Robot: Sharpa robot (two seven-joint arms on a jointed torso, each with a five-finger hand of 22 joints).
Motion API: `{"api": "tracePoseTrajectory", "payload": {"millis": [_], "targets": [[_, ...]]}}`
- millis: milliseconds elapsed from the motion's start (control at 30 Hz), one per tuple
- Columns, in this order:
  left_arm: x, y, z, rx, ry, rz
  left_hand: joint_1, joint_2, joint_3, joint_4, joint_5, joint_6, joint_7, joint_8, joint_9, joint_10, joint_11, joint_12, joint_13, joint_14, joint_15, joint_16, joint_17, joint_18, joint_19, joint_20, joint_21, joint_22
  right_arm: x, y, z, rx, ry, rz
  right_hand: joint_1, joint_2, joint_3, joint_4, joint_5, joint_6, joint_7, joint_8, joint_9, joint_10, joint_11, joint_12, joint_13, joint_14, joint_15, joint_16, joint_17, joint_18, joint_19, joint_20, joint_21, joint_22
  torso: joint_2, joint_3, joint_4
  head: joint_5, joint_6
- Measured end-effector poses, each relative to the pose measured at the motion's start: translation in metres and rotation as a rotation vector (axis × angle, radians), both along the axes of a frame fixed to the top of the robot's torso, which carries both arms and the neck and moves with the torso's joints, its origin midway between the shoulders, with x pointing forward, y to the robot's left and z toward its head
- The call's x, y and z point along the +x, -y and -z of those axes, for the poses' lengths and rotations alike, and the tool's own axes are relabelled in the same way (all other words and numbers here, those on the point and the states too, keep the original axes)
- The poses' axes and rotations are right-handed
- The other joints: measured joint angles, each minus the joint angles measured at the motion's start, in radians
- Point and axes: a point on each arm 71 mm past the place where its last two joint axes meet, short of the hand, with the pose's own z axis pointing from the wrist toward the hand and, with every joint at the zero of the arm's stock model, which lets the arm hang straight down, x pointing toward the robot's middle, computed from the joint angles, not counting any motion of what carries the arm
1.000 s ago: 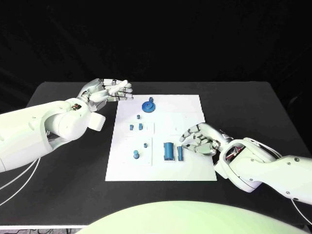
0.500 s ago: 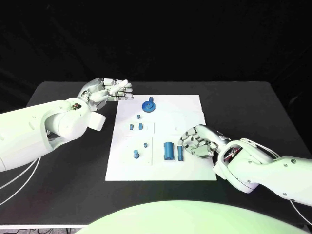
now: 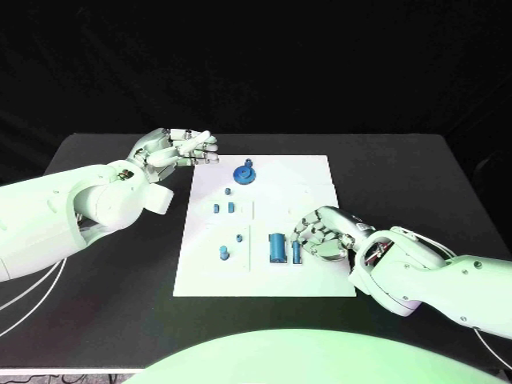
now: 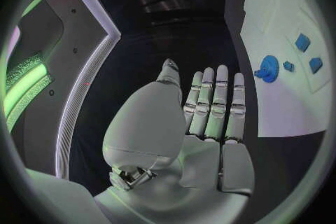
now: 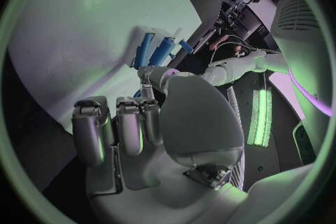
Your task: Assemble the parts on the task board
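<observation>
- My task board (image 3: pixel 290 184), a white plate, lies in the middle of the black table (image 3: pixel 418 176), long side running from 12 to 6 o'clock in the head view.
- My left hand (image 3: pixel 173 149) hovers above the table just off the board's far left corner, at about 10 o'clock from the board's centre. Its fingers are stretched out side by side and it holds nothing (the left wrist view shows the flat palm (image 4: pixel 203 123) plainly).
- A round blue geared part (image 3: pixel 246 173) sits near the board's far edge, at 12 o'clock, just beside my left fingertips but apart from them.
- Three small blue parts (image 3: pixel 222 207) stand in a cluster left of the board's centre.
- Two more small blue parts sit toward 7 o'clock.
- A thick blue cylinder (image 3: pixel 277 247) and a thinner blue rod (image 3: pixel 295 252) lie side by side near 5 o'clock, both pointing from 12 to 6.
- My right hand (image 3: pixel 326 236) rests low over the board's right side, fingers curled inward, just beside the thin rod. I cannot tell whether the fingertips touch or pinch it.
- In the right wrist view my curled fingers (image 5: pixel 115 129) sit close to the two long blue pieces (image 5: pixel 157 50).
</observation>
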Motion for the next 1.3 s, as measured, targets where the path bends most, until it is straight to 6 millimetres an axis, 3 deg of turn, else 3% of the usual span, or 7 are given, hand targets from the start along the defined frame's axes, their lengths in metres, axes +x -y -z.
{"api": "tracePoseTrajectory", "payload": {"millis": [233, 333, 533, 733, 933, 1300], "targets": [[0.0, -0.0001, 0.0, 0.0, 0.0, 0.0, 0.0, 0.0, -0.001, -0.001, 0.0, 0.0, 0.0, 0.0, 0.0, 0.0, 0.0, 0.0, 0.0, 0.0, 0.0, -0.002, 0.0, 0.0, 0.0, 0.0, -0.002, 0.0, 0.0001, -0.0005, 0.0002, -0.005, 0.003, -0.001, -0.015, -0.003, -0.005, -0.005, -0.016, -0.002, -0.002, 0.002, 0.005, 0.0, 0.0, 0.0, 0.0, 0.0, 0.0, 0.0, 0.0, 0.0, 0.0, 0.0, 0.0, 0.001, 0.0, 0.0001, -0.0002, 0.0, 0.0], [0.0, -0.0001, 0.0, 0.0, 0.0, 0.0, 0.0, 0.0, -0.003, -0.003, 0.0, 0.0, 0.0, 0.0, -0.001, 0.0, 0.0, 0.0, 0.0, 0.0, 0.0, -0.004, 0.001, 0.0, 0.0, 0.0, -0.004, -0.002, 0.0003, 0.0, 0.0006, -0.004, 0.005, 0.003, -0.036, -0.017, -0.016, -0.016, -0.027, -0.004, 0.0, 0.006, 0.011, -0.002, -0.002, 0.0, 0.0, 0.0, 0.0, 0.0, 0.0, 0.0, 0.0, 0.0, 0.0, 0.001, 0.0, 0.0001, -0.0003, 0.0, 0.0], [0.0, -0.0002, 0.0, 0.0, 0.0, 0.0, 0.0, 0.0, -0.003, -0.003, 0.0, 0.0, 0.0, 0.0, -0.001, 0.0, 0.0, 0.0, 0.0, 0.0, 0.0, -0.004, 0.001, 0.0, 0.0, 0.0, -0.004, -0.002, 0.0002, 0.0004, 0.0021, -0.003, 0.01, 0.008, -0.033, -0.054, -0.056, -0.05, -0.18, -0.03, 0.012, -0.011, 0.002, -0.002, -0.002, 0.0, 0.0, 0.0, 0.0, 0.0, 0.001, 0.0, 0.0, 0.0, 0.0, 0.001, 0.0, 0.0002, -0.0004, 0.0, 0.0], [0.0, -0.0003, 0.0, 0.0, 0.0, 0.0, 0.0, 0.0, -0.003, -0.003, 0.0, 0.0, 0.0, 0.0, -0.001, 0.0, 0.0, 0.0, 0.0, 0.0, 0.0, -0.004, 0.001, 0.0, 0.0, 0.0, -0.004, -0.002, 0.0014, 0.0016, 0.0036, -0.008, 0.019, 0.012, -0.016, -0.067, -0.055, -0.072, -0.244, -0.031, 0.014, -0.016, -0.005, -0.002, -0.002, 0.0, 0.0, 0.0, 0.0, 0.0, 0.001, 0.0, 0.0, 0.0, 0.0, 0.001, 0.0, 0.0007, -0.0004, 0.001, 0.0], [0.0, -0.0004, 0.0, 0.0, 0.0, 0.0, 0.0, 0.0, -0.003, -0.003, 0.0, 0.0, 0.0, 0.0, -0.001, 0.0, 0.0, 0.0, 0.0, 0.0, 0.0, -0.004, 0.001, 0.0, 0.0, 0.0, -0.004, -0.001, 0.0021, 0.0012, 0.0045, -0.011, 0.028, 0.009, 0.026, -0.054, -0.05, -0.086, -0.253, -0.016, 0.01, -0.016, -0.005, -0.002, -0.002, 0.0, 0.0, 0.0, 0.0, 0.0, 0.001, 0.0, 0.0, 0.0, -0.001, 0.001, 0.001, 0.001, -0.0005, 0.001, 0.0], [0.0, -0.0001, 0.0001, 0.0, -0.001, 0.001, 0.0, 0.0, -0.003, -0.003, 0.0, 0.0, 0.0, 0.0, -0.001, 0.0, 0.0, 0.0, 0.0, 0.0, 0.0, -0.004, 0.002, 0.0, 0.0, 0.0, -0.004, -0.003, 0.0046, 0.004, 0.0062, -0.019, 0.038, 0.017, 0.019, -0.055, -0.05, -0.086, -0.257, -0.016, 0.01, -0.016, -0.005, -0.002, -0.002, 0.0, 0.0, 0.0, 0.0, 0.0, 0.0, 0.0, 0.0, 0.0, -0.001, 0.0, 0.001, 0.0021, -0.0008, 0.002, 0.0]]}}
